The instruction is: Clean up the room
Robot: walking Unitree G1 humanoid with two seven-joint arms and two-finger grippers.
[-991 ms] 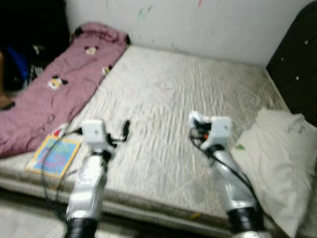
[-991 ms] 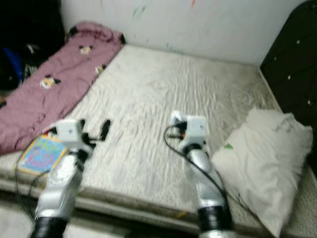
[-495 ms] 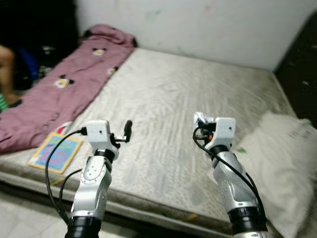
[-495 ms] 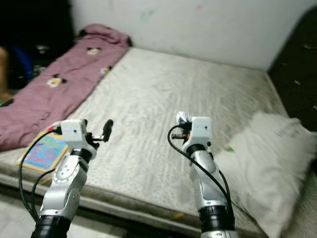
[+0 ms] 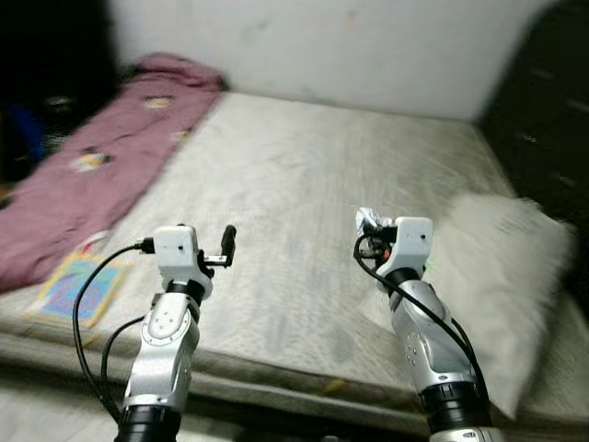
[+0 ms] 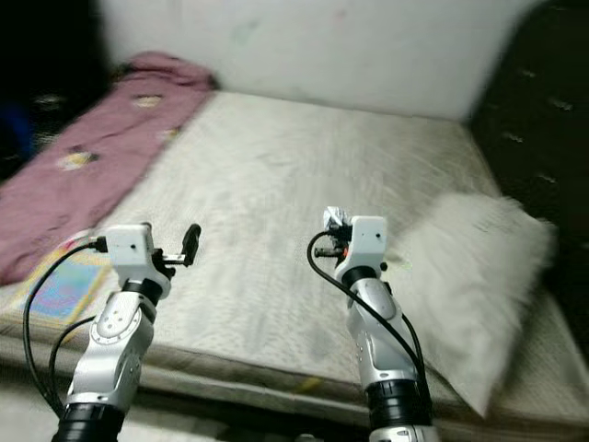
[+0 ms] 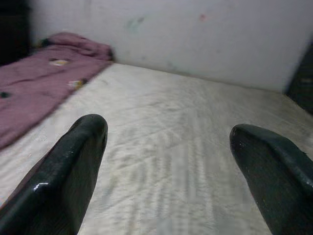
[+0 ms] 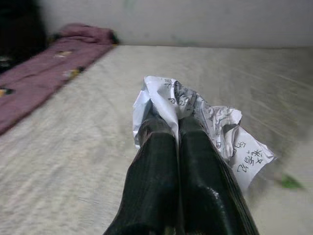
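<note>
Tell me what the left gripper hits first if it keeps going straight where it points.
Probably nothing soon: the open left gripper points over the bare mattress toward the white wall, likely the first obstacle, though depth is unclear.

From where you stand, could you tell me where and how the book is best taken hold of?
Grip the book by its near edge, coming from the mattress front with the open left gripper. It lies flat at the near left corner beside the blanket, so I would guess that only an edge offers the fingers purchase.
</note>
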